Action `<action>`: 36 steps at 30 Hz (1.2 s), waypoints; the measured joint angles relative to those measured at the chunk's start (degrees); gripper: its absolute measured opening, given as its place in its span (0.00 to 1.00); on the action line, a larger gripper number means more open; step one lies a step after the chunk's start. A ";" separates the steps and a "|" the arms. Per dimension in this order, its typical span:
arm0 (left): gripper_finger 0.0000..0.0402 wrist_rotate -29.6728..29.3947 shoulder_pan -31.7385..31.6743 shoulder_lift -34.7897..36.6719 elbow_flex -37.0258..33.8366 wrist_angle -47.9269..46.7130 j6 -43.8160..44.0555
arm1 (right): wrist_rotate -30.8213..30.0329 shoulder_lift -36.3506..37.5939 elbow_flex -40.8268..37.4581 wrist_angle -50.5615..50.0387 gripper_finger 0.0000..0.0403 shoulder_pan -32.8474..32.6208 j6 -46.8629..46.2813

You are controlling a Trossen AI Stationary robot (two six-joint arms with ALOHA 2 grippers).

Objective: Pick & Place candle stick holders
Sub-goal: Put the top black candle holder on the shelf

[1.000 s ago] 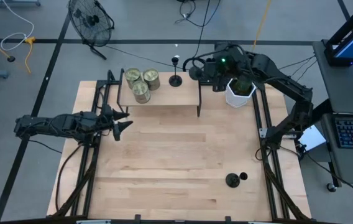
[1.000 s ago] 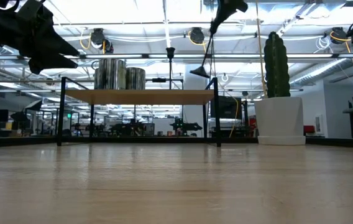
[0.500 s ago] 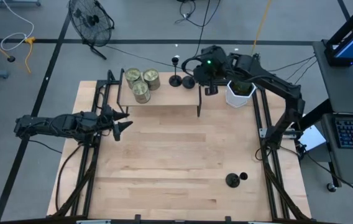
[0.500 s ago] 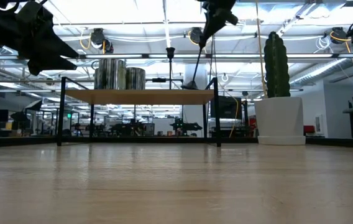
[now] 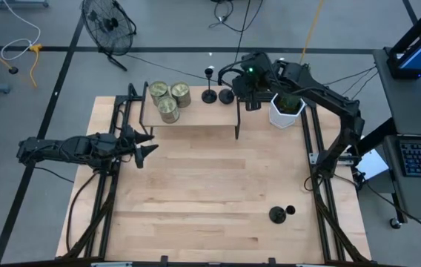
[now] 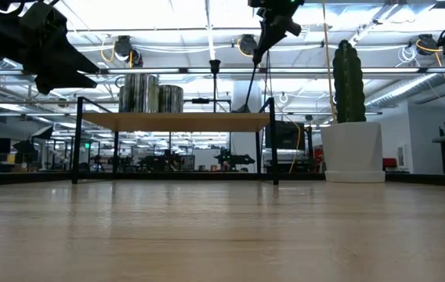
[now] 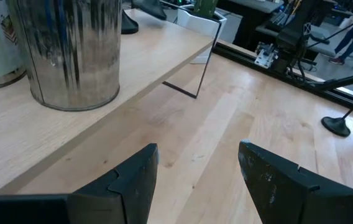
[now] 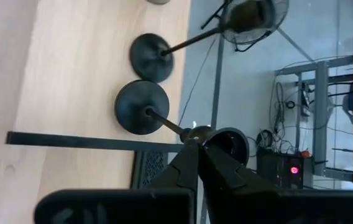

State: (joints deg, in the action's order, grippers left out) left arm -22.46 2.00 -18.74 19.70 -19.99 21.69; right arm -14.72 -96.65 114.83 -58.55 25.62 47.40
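A low wooden shelf point(image 5: 196, 119) stands at the table's far side. On it are three metal cans point(image 5: 168, 100) and one black candle stick holder point(image 5: 209, 96), upright on its disc base. My right gripper point(image 5: 242, 93) is over the shelf's right end, shut on a second holder point(image 5: 225, 97) beside the first. A third holder point(image 5: 278, 214) stands upright on the table at the near right. My left gripper point(image 5: 147, 152) is open and empty, above the table's left side, near the shelf's left end. My right gripper pinches the second holder's thin stem just under its cup top point(image 8: 192, 133) between its two fingers. The fingers come from above and from the table's right. The holder leans, top toward the right, with its disc base point(image 8: 142, 107) on the shelf top beside the first holder's base point(image 8: 151, 57).
A white pot with a green cactus point(image 5: 286, 110) stands right of the shelf, close under my right arm. The shelf's black legs point(image 5: 238, 122) stand on the table. A fan point(image 5: 107, 23) is on the floor beyond the far edge. The middle of the table point(image 5: 210, 185) is bare wood.
My right gripper has gone toward the table's left and down with the second holder. The holder's base, lifted clear of the shelf a second ago, now sits on the shelf top beside the first holder. The gripper stays shut on the stem.
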 joint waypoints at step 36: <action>0.58 0.06 0.02 0.00 0.00 0.07 0.22 | 1.75 -0.03 -0.40 0.51 0.00 1.30 1.33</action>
State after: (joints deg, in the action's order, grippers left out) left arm -22.40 2.02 -18.74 19.70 -19.92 21.91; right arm -12.97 -96.68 114.43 -58.04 26.92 48.73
